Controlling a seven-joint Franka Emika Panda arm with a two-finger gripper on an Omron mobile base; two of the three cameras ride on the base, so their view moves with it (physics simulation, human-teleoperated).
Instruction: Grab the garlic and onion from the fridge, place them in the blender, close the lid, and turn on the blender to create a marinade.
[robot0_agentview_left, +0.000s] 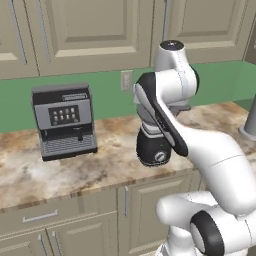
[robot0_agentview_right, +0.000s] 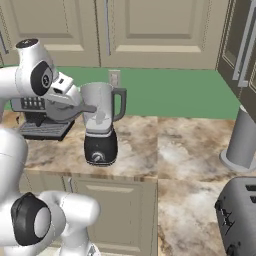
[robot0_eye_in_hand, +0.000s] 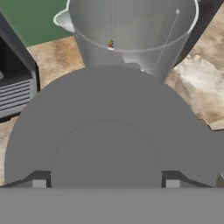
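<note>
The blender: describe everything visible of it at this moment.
The blender stands upright on the marbled counter, right of the coffee machine. Its clear tall jar has a grey side handle and sits on a rounded black base with a silver knob in front. The jar's top is open. The lid, a round dark grey disc with a raised centre, is between the gripper's wide-set fingers, level with the jar's upper part and beside it, not on it.
</note>
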